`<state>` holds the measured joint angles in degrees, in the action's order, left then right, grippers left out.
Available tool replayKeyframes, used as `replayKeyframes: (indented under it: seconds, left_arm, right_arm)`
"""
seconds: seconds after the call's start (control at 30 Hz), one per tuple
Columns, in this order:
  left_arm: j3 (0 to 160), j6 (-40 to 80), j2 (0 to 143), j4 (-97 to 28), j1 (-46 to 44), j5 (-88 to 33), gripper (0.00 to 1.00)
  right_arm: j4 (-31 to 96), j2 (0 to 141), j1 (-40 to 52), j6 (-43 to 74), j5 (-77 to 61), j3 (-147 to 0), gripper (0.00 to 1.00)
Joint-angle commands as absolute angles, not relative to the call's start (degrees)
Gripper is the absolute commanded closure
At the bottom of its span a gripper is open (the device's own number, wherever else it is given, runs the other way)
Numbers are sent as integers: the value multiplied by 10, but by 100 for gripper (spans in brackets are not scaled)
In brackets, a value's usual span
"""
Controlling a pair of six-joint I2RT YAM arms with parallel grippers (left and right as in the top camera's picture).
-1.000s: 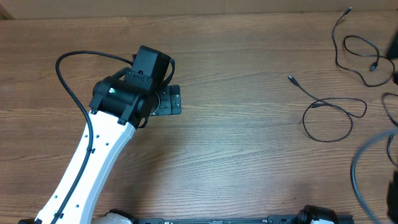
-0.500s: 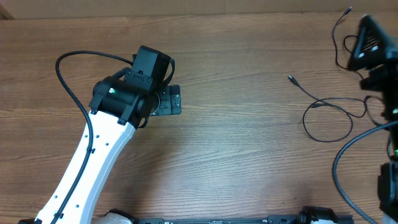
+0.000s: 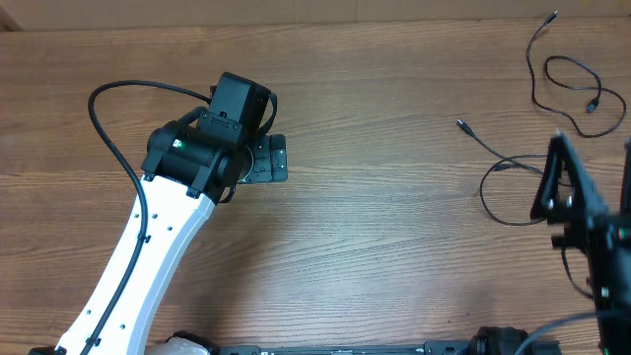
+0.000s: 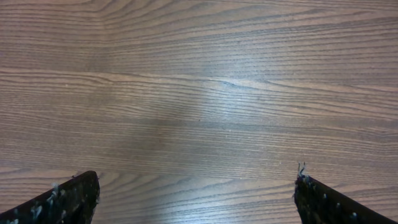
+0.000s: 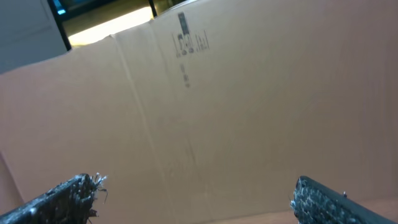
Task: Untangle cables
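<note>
Two thin black cables lie apart at the table's right. One cable [image 3: 575, 64] winds near the far right corner. The other [image 3: 483, 193] forms a loop, with a small plug [image 3: 460, 124] pointing left. My right gripper [image 3: 564, 192] hangs raised and blurred above the right side of that loop, hiding part of it. In the right wrist view, the right gripper [image 5: 196, 190] is open and faces a cardboard wall, with nothing between its fingers. My left gripper [image 3: 268, 158] hangs well above bare wood at centre left, far from the cables. It [image 4: 196, 190] is open and empty.
A brown cardboard wall [image 5: 249, 93] stands behind the table's far edge. The left arm's thick black cord [image 3: 104, 99] arcs over the table at the left. Bare wood [image 3: 385, 197] lies between the two arms.
The right arm has swung from the right edge up to the far right, then down to the looped cable's right side. The left arm and both cables have not moved.
</note>
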<state>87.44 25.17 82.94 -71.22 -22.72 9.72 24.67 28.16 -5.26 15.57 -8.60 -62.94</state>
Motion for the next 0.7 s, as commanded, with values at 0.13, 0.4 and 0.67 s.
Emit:
replayKeyframes:
  seconds: [0.13,0.4,0.67]
  left_arm:
    - [870,253,828,-714,-224,105,0]
    - [870,253,828,-714,-224,105,0]
    - [870,253,828,-714,-224,105,0]
  right_arm:
    - [245,220,-44,150,-93,-622,0]
    - [244,163,5,149,-91,-622,0]
    - [231,85,37,144,-91,-624,0]
